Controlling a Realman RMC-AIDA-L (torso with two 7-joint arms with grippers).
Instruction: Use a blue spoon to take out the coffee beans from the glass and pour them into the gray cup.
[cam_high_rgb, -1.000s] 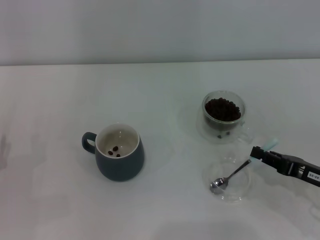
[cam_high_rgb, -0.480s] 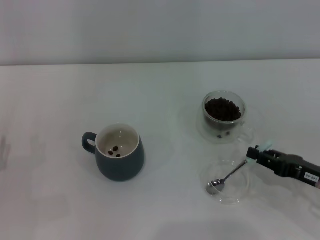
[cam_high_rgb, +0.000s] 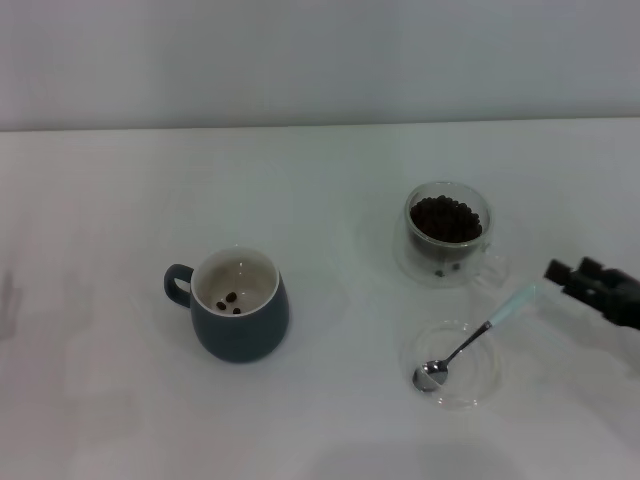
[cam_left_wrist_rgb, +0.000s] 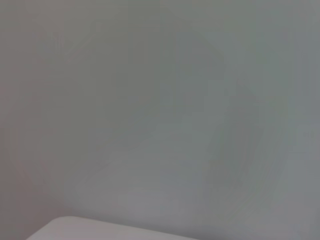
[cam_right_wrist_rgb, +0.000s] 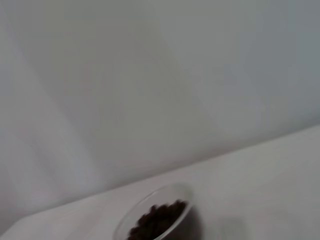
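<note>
The blue spoon (cam_high_rgb: 470, 340) lies free, its metal bowl in a flat clear dish (cam_high_rgb: 482, 388) and its pale handle propped over the dish rim toward the right. My right gripper (cam_high_rgb: 572, 270) is at the right edge, just beyond the handle tip, open and holding nothing. The glass (cam_high_rgb: 447, 232) stands behind the dish with a heap of coffee beans (cam_high_rgb: 445, 218) inside; the right wrist view also shows the glass (cam_right_wrist_rgb: 160, 220). The gray cup (cam_high_rgb: 240, 305) stands at centre left with three beans (cam_high_rgb: 229, 300) on its cream bottom. My left gripper is out of view.
The white table (cam_high_rgb: 320, 180) runs back to a pale wall. The left wrist view shows only wall and a table corner (cam_left_wrist_rgb: 75, 230).
My right gripper has let go of the spoon handle and drawn back to the right. The spoon has settled onto the dish.
</note>
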